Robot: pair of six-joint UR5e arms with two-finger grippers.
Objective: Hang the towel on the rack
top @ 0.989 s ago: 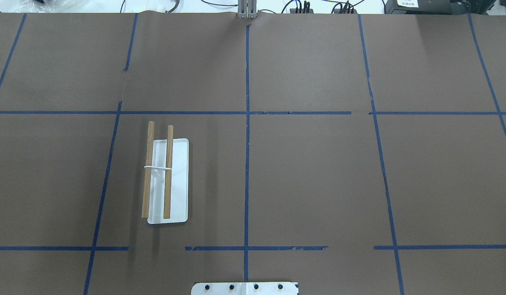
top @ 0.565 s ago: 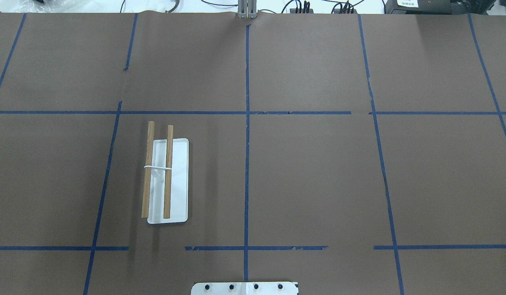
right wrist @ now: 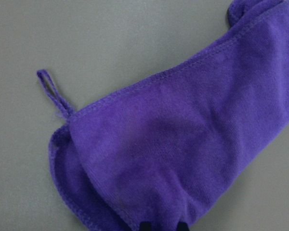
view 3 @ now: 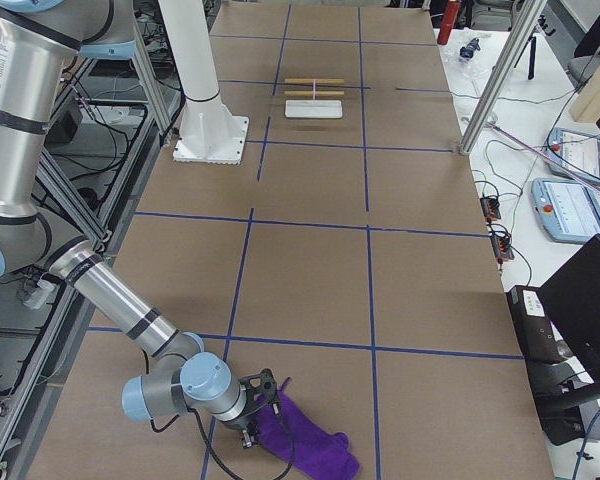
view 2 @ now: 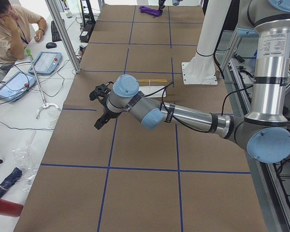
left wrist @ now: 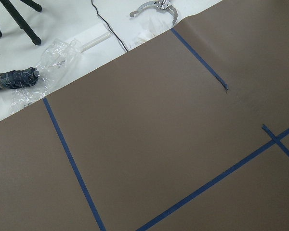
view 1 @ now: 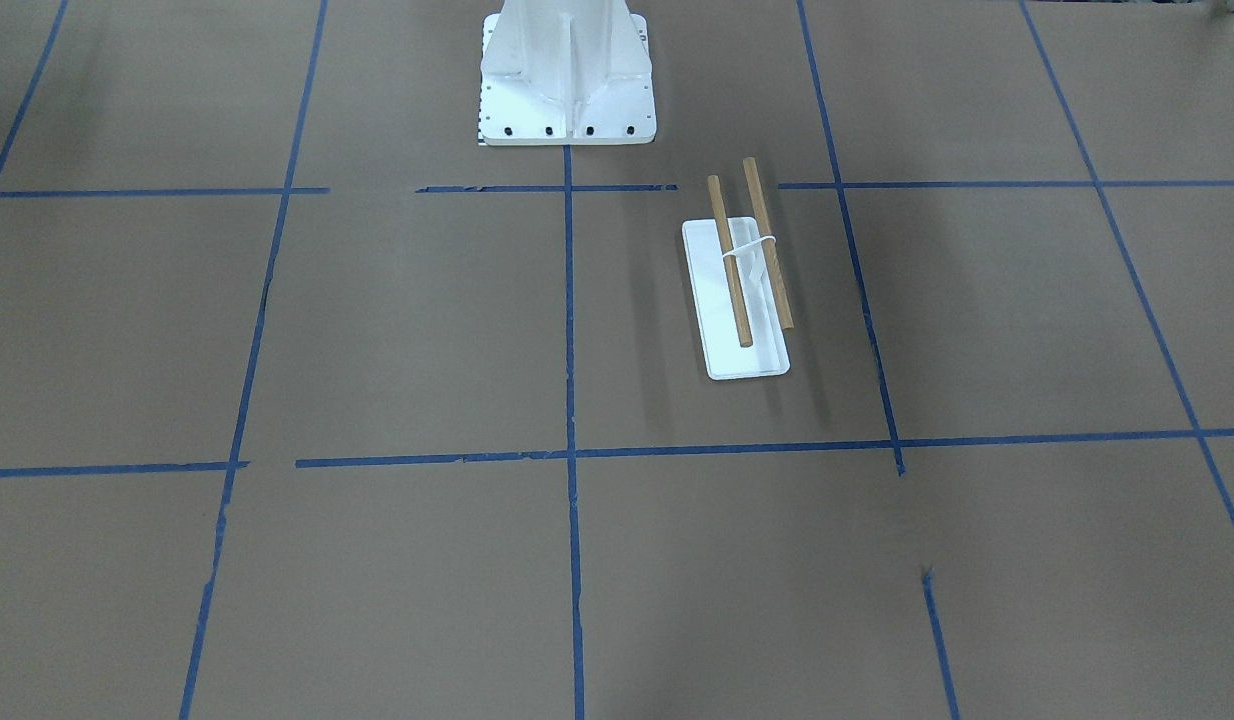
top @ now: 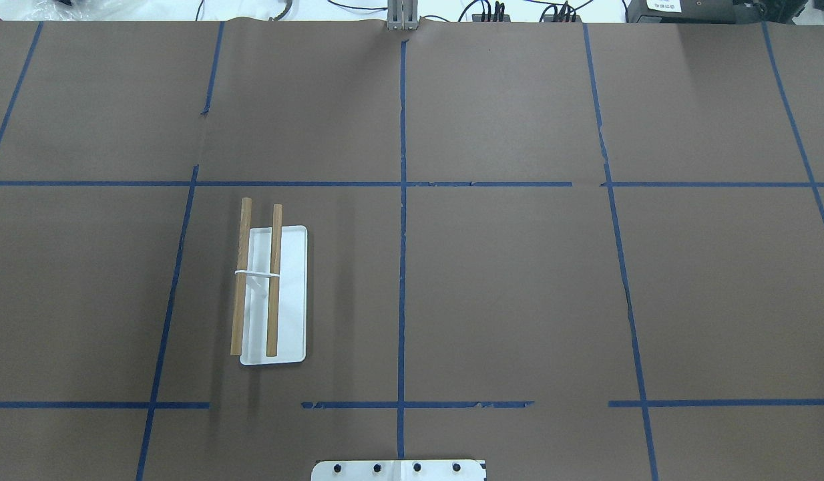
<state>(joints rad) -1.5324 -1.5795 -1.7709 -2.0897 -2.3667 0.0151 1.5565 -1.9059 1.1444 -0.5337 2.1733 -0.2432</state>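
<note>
Over at the right end of the worktop (view 3: 310,270), the purple cloth towel (view 3: 310,445) sits right under the right end effector (view 3: 262,408) (can't tell if it's clamped), white-based wooden-dowel rack (top: 288,300) well apart to the left.

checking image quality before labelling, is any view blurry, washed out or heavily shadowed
Right wrist view: the towel fills most of the frame, slightly soft, its loop legible. Overhead view: sharp and evenly lit, the rack casting only a faint shadow. Left wrist view: a bright white surface beyond the brown paper, no blown-out glare.
</note>
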